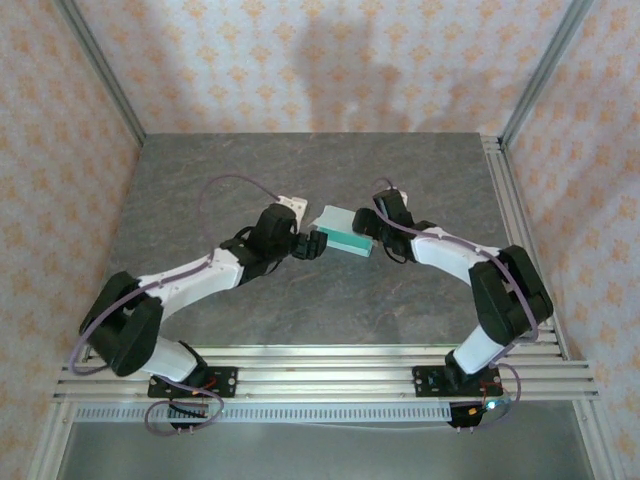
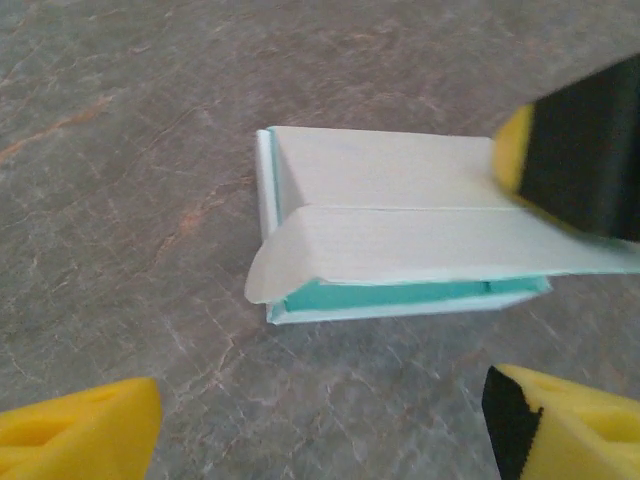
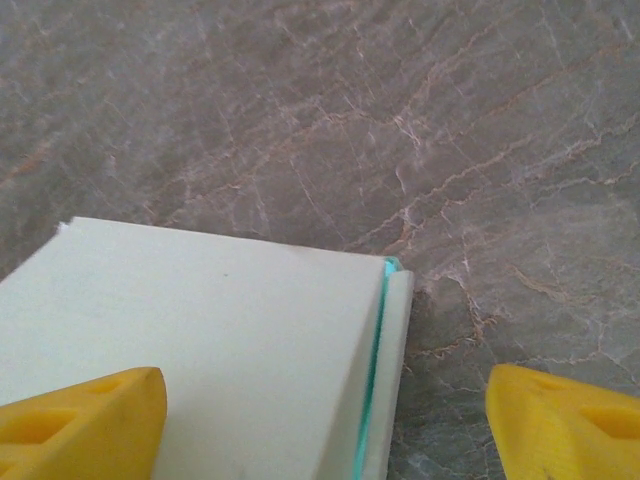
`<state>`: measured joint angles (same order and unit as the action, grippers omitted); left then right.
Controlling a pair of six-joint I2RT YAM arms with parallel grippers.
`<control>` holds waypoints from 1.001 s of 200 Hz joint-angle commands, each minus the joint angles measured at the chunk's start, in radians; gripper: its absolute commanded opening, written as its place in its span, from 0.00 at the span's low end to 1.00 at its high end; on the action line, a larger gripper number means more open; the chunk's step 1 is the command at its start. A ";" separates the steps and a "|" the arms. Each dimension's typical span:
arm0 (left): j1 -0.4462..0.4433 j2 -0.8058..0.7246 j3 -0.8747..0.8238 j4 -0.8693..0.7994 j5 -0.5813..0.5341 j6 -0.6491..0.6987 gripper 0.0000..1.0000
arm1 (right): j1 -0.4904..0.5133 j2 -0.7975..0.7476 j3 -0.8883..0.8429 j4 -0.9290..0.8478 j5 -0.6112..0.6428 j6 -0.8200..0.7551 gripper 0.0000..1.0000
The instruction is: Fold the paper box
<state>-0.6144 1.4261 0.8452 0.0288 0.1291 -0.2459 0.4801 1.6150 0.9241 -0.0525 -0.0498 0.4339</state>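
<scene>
Paper box [image 1: 345, 232] is being presented mid-counter [image 1: 250, 300], between both tools. Body is being judged largely formed; rounded flap [image 2: 275, 265] not yet tucked. Left tool [image 1: 314, 243] is being kept spread, beside box. Right tool [image 1: 369, 224] is being kept spread over box edge.

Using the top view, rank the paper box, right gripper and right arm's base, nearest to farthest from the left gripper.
From the left gripper:
1. paper box, just to its right.
2. right gripper, at the box's far end.
3. right arm's base, at the near right edge.
</scene>
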 commanded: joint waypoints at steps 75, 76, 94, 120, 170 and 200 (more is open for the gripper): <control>0.205 0.302 0.336 -0.237 0.206 -0.254 0.76 | -0.057 0.125 0.025 0.062 -0.218 -0.081 0.60; 0.205 0.307 0.340 -0.238 0.210 -0.253 0.76 | -0.057 0.127 0.025 0.061 -0.221 -0.082 0.60; 0.206 0.402 0.405 -0.248 0.257 -0.248 0.69 | -0.073 0.149 0.042 0.054 -0.262 -0.097 0.55; 0.205 0.492 0.454 -0.220 0.335 -0.252 0.62 | -0.097 0.172 0.061 0.050 -0.304 -0.107 0.46; 0.205 0.544 0.447 -0.187 0.349 -0.278 0.38 | -0.146 0.198 0.082 0.062 -0.405 -0.119 0.47; 0.206 0.539 0.436 -0.185 0.345 -0.275 0.30 | -0.156 0.192 0.082 0.058 -0.417 -0.134 0.52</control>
<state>-0.4061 1.9747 1.2823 -0.1459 0.4728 -0.5190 0.3336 1.7927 0.9920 0.0235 -0.4435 0.3275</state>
